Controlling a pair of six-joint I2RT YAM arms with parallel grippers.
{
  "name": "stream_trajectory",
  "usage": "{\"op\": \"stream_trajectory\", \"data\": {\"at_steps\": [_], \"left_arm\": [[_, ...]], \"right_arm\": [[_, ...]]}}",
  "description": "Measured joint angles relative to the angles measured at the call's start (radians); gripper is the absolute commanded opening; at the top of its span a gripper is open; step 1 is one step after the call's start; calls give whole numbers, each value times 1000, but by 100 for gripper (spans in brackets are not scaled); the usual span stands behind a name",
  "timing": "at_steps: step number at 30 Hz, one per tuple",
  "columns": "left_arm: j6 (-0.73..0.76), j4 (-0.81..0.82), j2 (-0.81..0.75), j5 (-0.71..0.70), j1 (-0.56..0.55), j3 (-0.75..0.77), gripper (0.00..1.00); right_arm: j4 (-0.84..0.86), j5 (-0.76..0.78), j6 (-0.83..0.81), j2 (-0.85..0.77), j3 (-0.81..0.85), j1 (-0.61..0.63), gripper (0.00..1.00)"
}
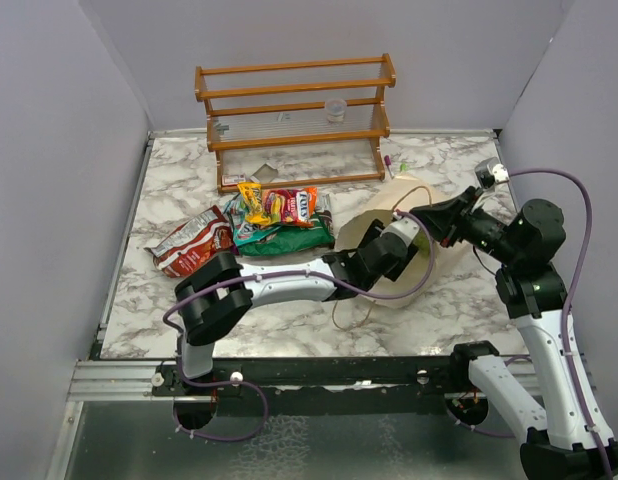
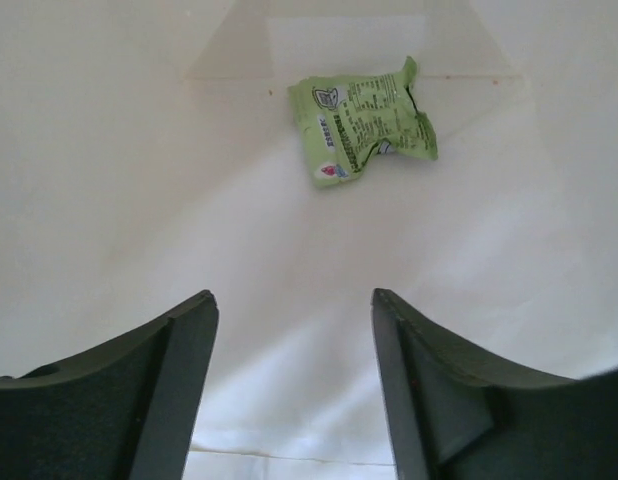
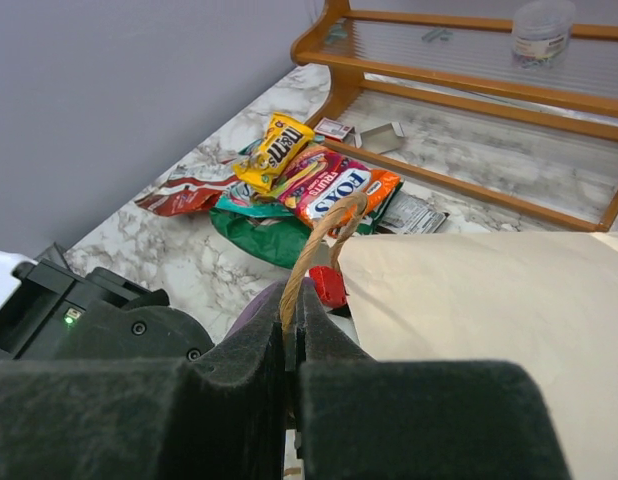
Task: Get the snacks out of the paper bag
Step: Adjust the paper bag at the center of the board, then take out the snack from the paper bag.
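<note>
The cream paper bag (image 1: 441, 272) lies on its side, its mouth facing left. My left gripper (image 1: 401, 238) reaches into the mouth. In the left wrist view it (image 2: 292, 297) is open and empty inside the bag (image 2: 109, 180), and a light green snack packet (image 2: 364, 120) lies ahead of it at the bag's far end. My right gripper (image 3: 297, 300) is shut on the bag's tan loop handle (image 3: 314, 250) and holds it up beside the bag wall (image 3: 489, 300); it also shows in the top view (image 1: 427, 215). Other snacks (image 1: 274, 215) lie piled on the table left of the bag.
A wooden slatted rack (image 1: 294, 120) stands at the back with a small clear cup (image 1: 335, 108) on it. A red-brown packet (image 1: 194, 243) lies at the left of the pile. Yellow (image 3: 274, 150), red-orange (image 3: 334, 190) and dark green (image 3: 264, 225) packets lie beyond the handle.
</note>
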Motion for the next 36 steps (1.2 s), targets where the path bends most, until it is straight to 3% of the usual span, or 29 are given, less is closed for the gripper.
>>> {"op": "stream_trajectory", "data": {"at_steps": [7, 18, 28, 36], "left_arm": [[-20, 129, 23, 19, -4, -48, 55], [24, 229, -7, 48, -25, -252, 64], [28, 291, -47, 63, -57, -246, 70], [4, 293, 5, 44, -64, -187, 77]], "right_arm": [[2, 2, 13, 0, 2, 0, 2], [27, -8, 3, -22, 3, 0, 2], [227, -361, 16, 3, -59, 0, 2], [268, -510, -10, 7, -71, 0, 2]]}}
